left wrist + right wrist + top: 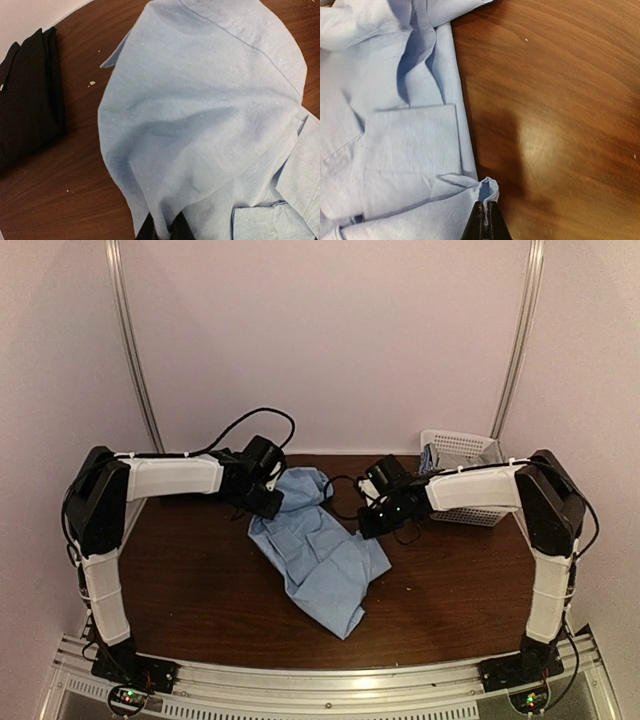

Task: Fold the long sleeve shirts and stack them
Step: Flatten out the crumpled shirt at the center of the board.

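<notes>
Open wood of the table (pixel 200 580) runs along the near edge and down both sides of the crumpled blue shirt (pixel 320 560), which fills the middle from back to front. At the back left, the left arm (pixel 175 477) reaches across low over the surface, and a folded black shirt (pixel 30 95) lies beside the blue one with a strip of bare wood between them. At the back right, the white basket (pixel 460 448) and the right arm (pixel 470 488) close off the corner.
</notes>
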You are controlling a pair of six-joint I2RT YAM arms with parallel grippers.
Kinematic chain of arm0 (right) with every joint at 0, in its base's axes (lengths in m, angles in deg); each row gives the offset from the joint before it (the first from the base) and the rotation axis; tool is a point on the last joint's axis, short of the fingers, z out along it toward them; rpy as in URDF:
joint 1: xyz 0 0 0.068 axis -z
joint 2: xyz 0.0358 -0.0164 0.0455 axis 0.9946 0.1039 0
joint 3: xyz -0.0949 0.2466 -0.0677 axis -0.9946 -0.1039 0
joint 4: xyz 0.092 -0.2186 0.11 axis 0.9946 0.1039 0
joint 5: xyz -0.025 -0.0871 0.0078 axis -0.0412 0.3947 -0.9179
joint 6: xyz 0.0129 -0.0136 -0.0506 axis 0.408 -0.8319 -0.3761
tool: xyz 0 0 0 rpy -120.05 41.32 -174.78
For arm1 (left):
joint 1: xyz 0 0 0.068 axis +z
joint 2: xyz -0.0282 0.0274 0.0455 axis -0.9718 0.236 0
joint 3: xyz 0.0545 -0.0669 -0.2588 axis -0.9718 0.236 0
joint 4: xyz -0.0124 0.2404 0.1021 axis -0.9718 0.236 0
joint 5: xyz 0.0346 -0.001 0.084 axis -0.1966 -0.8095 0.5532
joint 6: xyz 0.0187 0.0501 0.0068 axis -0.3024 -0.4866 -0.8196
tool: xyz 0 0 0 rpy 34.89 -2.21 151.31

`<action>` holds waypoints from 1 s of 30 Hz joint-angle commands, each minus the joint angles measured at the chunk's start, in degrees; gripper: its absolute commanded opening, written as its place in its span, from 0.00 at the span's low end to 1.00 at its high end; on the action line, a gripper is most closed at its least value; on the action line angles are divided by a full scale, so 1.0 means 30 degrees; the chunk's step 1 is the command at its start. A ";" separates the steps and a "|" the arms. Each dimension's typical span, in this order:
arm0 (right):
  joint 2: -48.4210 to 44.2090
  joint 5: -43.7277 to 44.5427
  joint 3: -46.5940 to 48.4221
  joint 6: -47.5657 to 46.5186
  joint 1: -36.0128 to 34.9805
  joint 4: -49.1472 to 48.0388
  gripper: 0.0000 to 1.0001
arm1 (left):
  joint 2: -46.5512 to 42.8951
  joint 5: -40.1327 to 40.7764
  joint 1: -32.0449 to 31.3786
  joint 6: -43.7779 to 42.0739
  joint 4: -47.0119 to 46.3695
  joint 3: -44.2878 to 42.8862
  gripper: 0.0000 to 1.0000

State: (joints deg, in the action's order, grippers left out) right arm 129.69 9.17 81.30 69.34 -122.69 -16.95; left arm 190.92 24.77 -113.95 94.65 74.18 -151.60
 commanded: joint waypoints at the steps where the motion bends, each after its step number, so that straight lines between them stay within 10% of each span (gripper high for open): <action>1: -0.4152 0.0586 -0.3126 0.0758 -0.0145 -0.0516 0.00 | 0.0092 -0.0334 0.0347 0.0470 -0.2028 -0.0827 0.06; 8: -1.0254 0.1785 -0.9256 0.3599 -0.2661 -0.0701 0.00 | 0.1780 -0.5673 0.3364 0.2192 -0.5868 -0.2057 0.00; 16: -1.3401 0.2991 -1.3686 0.7167 -0.5124 -0.1793 0.03 | 0.7250 -0.9762 0.4390 0.3359 -0.3083 -0.8611 0.10; 22: -1.3907 0.4272 -1.2530 0.6839 -0.5133 -0.0704 0.51 | 0.6086 -0.8848 0.4390 0.3379 -0.2014 -0.9021 0.65; 30: -1.2079 0.6255 -0.9384 0.5762 -0.4903 0.0208 0.80 | 0.2343 -0.8531 0.4390 0.3058 -0.1661 -0.6343 0.80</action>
State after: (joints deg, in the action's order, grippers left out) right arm 90.48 23.18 48.60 88.36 -137.75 -17.32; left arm 206.22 -1.11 -100.82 104.38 69.46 -174.03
